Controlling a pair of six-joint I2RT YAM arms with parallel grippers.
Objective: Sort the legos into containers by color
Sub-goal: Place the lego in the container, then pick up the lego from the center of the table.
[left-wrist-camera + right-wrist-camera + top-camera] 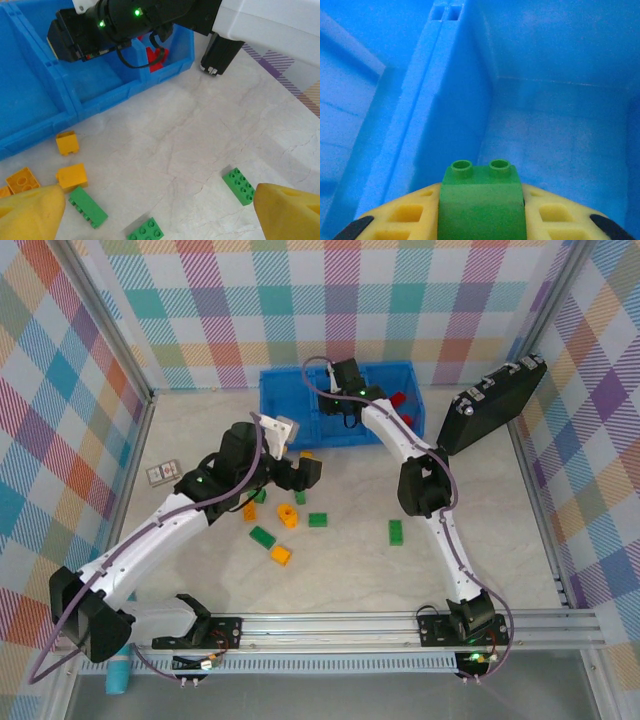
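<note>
Right pincer: clenched on a green lego, held above the bare middle compartment of the blue tray, likely so it drops there.
Left pincer: released, jaws wide, hovering over loose legos on the worktop, likely picking the next one.
Red legos: in the right-hand compartment.
Views: the right wrist shows the grip; the top view shows which compartment.

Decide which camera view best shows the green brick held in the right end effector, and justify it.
Right wrist view: the green brick sits lower centre, two studs clear, clamped in the right end effector over a blue tray compartment. In the top external and left wrist views the arm's black wrist hides it.
</note>
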